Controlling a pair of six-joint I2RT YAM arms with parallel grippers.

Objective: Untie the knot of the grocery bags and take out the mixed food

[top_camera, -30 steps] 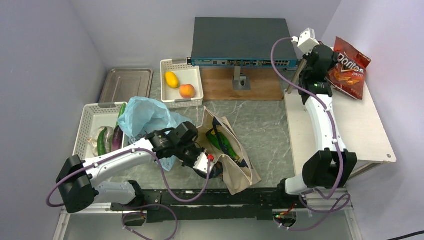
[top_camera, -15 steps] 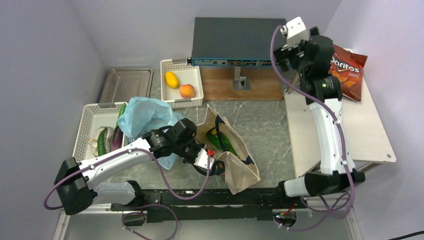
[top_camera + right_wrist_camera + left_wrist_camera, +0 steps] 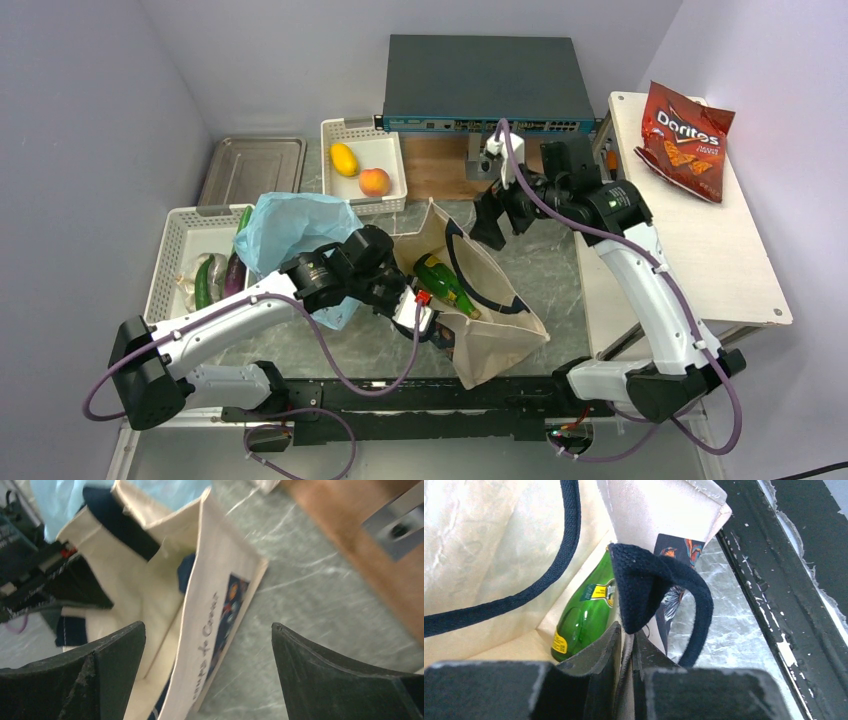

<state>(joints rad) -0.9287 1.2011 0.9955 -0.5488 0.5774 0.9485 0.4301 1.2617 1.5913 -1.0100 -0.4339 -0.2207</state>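
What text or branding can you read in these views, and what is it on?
"Doritos": logo on the red foil chip bag.
Lettering down the side of the beige cloth tote bag: blurred, not readable.
Yellow label on the green glass bottle inside the tote: too small to read.
Port markings on the front of the dark grey network switch: too small to read.
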